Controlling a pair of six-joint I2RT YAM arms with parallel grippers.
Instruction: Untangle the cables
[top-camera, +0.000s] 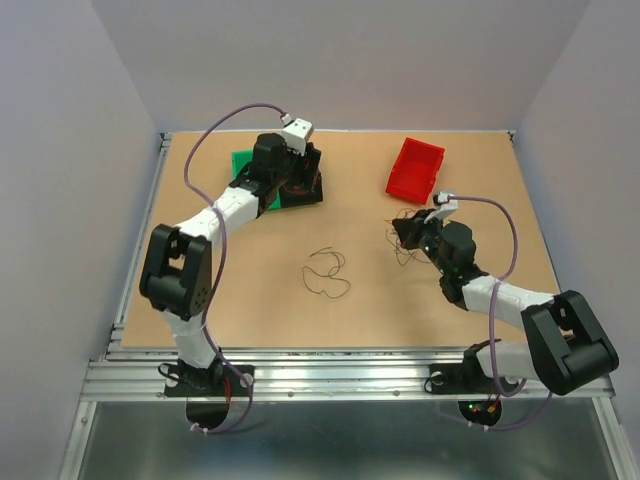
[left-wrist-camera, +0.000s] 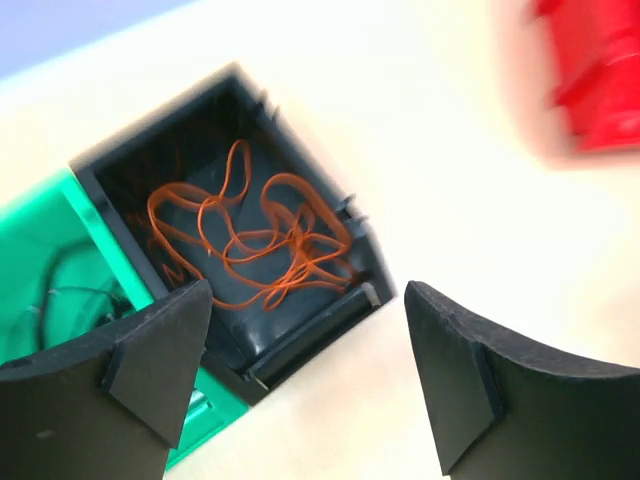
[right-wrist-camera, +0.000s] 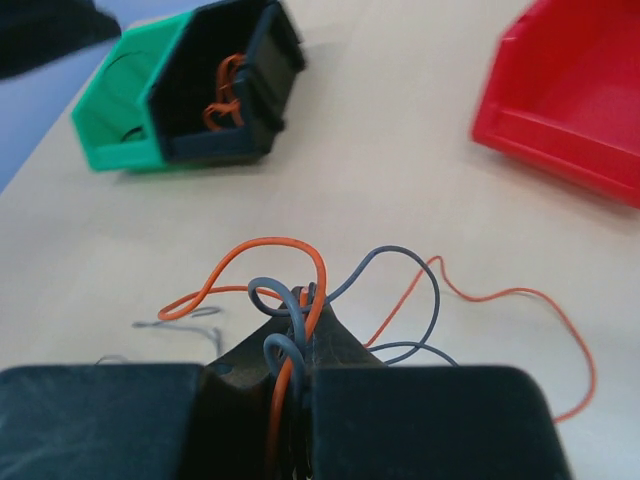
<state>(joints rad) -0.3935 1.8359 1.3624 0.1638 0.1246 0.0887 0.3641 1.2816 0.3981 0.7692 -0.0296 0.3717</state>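
Note:
A bunch of orange-red cables (left-wrist-camera: 250, 235) lies loose inside a black bin (left-wrist-camera: 300, 335). My left gripper (left-wrist-camera: 305, 330) hangs just above that bin's near wall, open, with nothing between its fingers (left-wrist-camera: 160, 350); from above it (top-camera: 292, 172) sits at the back left. My right gripper (right-wrist-camera: 310, 310) is shut on a tangle of orange and grey-blue cables (right-wrist-camera: 300, 270), whose loops stick out past the fingertips, and one orange strand (right-wrist-camera: 520, 300) trails off to the right on the table. The top view shows this gripper (top-camera: 408, 232) near the red bin. A thin dark cable (top-camera: 328, 275) lies alone mid-table.
A green bin (left-wrist-camera: 40, 250) with thin dark wire in it stands against the black bin (top-camera: 305, 190) at the back left. A red bin (top-camera: 415, 168) stands at the back right, close beyond the right gripper. The tabletop (top-camera: 250, 300) is light brown board with metal rails at the near edge.

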